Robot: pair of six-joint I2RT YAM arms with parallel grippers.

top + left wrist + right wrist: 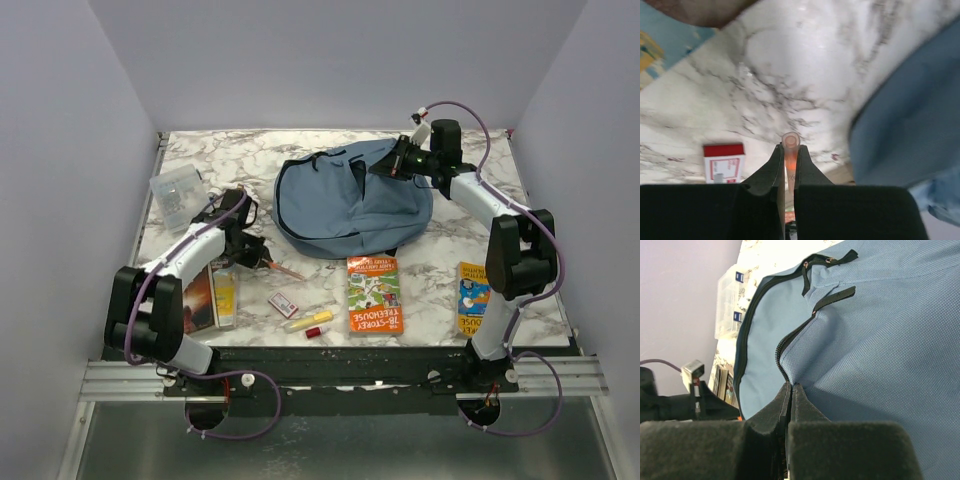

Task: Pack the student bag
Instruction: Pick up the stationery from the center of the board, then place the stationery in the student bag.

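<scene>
- Left pincer [788, 150] fills the foreground of its wrist view, clamped on a thin orange pen [790, 142] whose tip juts just past the fingertips.
- Ahead and to its right lies the student bag [350, 200]; a small red-and-white box [724, 162] sits to its left.
- Right pincer [791, 388] is pinched on the bag's blue fabric just beside the black zipper [781, 349], probably holding the mouth up.
- Carry the pen level toward that opening and release only once its tip is past the zipper line, with the right holding the fabric high.
</scene>
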